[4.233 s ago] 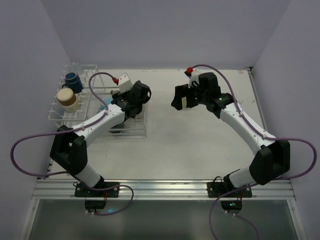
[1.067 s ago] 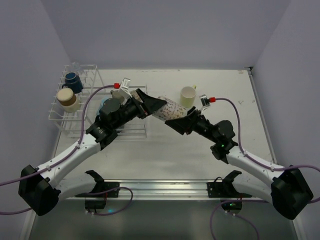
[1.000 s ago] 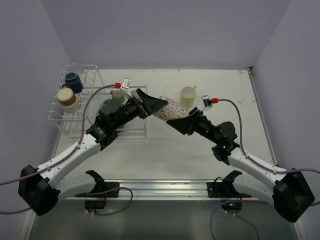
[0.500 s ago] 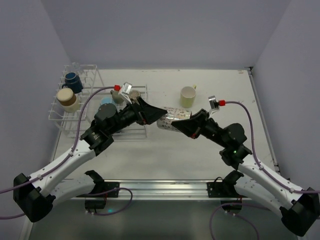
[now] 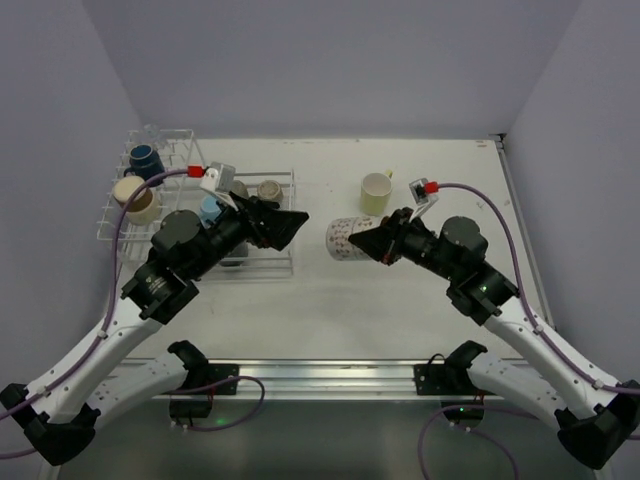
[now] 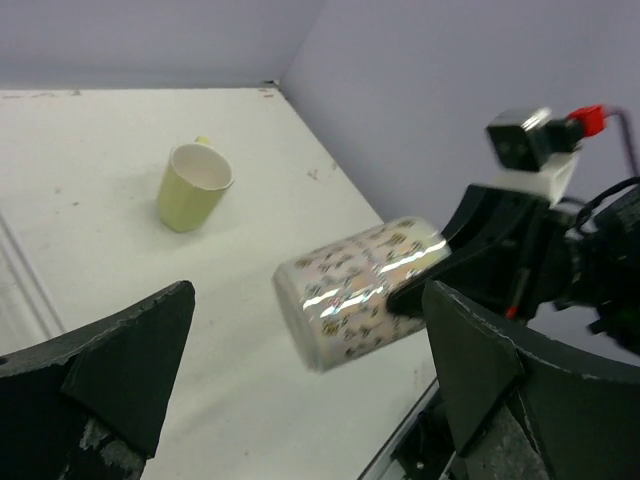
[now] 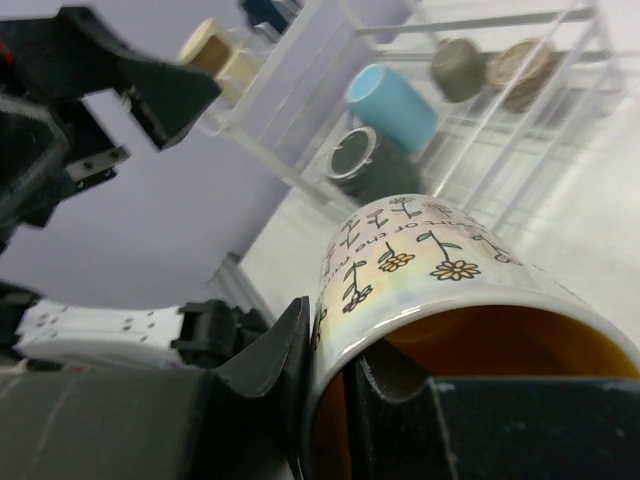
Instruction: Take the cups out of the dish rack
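Right gripper (image 5: 374,240) clamped on floral cup (image 5: 345,237) rim, left gripper (image 5: 287,224) spread apart, dish rack (image 5: 112,225) partly behind arm (image 5: 160,275)

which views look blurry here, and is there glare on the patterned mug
Left wrist: the patterned mug looks smeared, with bright glare streaks along its side; the yellow-green cup behind is sharper. Right wrist: the mug's print is crisp up close, while the dish rack and its cups go soft. Top external: even light, faint shadows, little blur.
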You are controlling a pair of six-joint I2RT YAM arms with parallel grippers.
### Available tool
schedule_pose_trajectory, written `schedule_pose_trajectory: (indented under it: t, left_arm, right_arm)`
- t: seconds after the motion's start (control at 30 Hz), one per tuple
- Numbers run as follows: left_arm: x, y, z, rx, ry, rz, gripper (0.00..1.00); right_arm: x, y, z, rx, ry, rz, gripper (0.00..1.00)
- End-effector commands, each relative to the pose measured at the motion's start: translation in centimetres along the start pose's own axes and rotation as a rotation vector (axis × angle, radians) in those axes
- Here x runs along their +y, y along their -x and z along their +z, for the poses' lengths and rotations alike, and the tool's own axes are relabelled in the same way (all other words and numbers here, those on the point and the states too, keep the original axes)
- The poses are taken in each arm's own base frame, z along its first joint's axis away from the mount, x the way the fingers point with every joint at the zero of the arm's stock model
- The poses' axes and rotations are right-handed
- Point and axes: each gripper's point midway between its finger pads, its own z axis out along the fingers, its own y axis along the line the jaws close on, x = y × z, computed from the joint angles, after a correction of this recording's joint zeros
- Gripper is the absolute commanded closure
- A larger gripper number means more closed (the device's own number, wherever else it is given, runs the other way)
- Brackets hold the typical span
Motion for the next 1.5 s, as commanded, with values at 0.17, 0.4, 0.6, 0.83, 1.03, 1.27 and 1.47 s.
schedule_pose_trajectory:
  t: [0.17,0.4,0.6,0.83,1.03,1.27,1.47]
  left_arm:
    - [6.9,-2.5,-5.3,0.088,0.289,0.250,0.00]
    - [11.3,-5.4,-7.3,0.168,0.439,0.341,0.00]
    - [13.5,-6.7,-7.2,0.202,0.507,0.388,0.00]
    - [13.9,-7.3,-7.1,0.209,0.498,0.396,0.00]
    - [15.0,-7.6,-7.1,0.224,0.540,0.388,0.00]
    - [15.9,-7.6,-7.3,0.226,0.583,0.386,0.00]
    - [17.2,-7.3,-7.8,0.231,0.671,0.382,0.00]
  right_arm:
    - [-6.6,13.8,-4.0,-0.196,-0.544,-0.260,1.00]
    - [-17.2,18.8,-4.5,-0.134,-0.894,-0.255,1.00]
    - [-26.2,18.4,-0.7,0.030,-1.011,-0.189,1.00]
    - [-32.2,16.4,1.9,0.145,-1.078,-0.153,1.00]
    - [-36.1,13.5,2.8,0.224,-1.124,-0.107,1.00]
    - [-38.2,11.9,3.3,0.259,-1.151,-0.077,1.00]
    - [-37.0,12.9,2.7,0.231,-1.158,-0.089,0.65]
